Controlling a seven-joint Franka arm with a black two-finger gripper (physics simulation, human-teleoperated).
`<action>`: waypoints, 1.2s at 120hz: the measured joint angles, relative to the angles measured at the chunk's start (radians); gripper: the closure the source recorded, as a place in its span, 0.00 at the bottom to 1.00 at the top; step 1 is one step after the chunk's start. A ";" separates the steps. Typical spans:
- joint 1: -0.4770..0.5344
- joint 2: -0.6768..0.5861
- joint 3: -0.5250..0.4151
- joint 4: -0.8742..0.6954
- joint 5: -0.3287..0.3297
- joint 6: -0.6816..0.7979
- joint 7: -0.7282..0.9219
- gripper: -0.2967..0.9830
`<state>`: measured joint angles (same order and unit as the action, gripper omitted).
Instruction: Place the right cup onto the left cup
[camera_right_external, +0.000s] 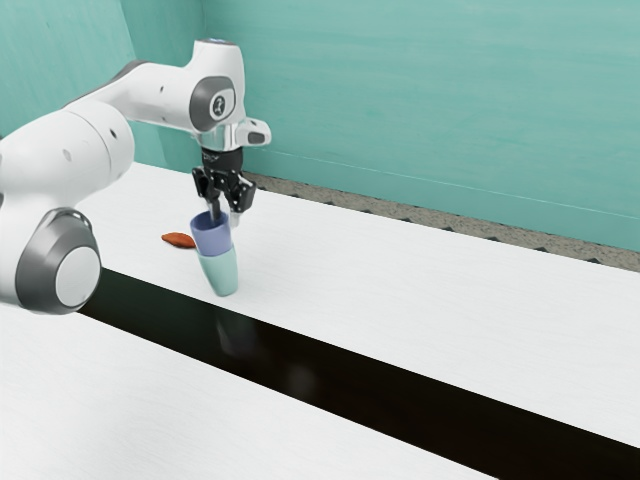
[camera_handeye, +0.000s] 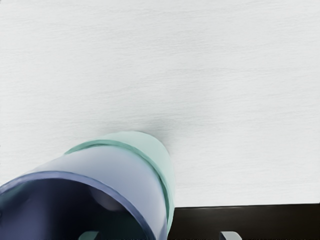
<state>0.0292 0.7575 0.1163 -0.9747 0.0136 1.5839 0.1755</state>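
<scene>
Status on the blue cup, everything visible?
The blue cup is smooth, plastic-looking, round-rimmed, darker inside, no handle visible. Mouth up, its lower part sits nested in the green cup; it leans toward the exterior view's left, though how much is real tilt I can't tell. The gripper straddles its wall, open, one finger over the mouth; finger contact is unclear.

Teal walls are standing behind a white bench with a dark strip, suggesting a simulated room of unclear kind.
</scene>
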 joint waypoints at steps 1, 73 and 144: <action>0.000 -0.001 0.001 0.000 0.000 -0.001 0.000 0.54; -0.124 -0.406 0.066 -0.443 -0.052 0.026 -0.003 0.26; -0.345 -0.651 0.171 -0.703 -0.054 0.095 -0.012 0.23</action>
<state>-0.3158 0.1070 0.2875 -1.6779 -0.0404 1.6789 0.1640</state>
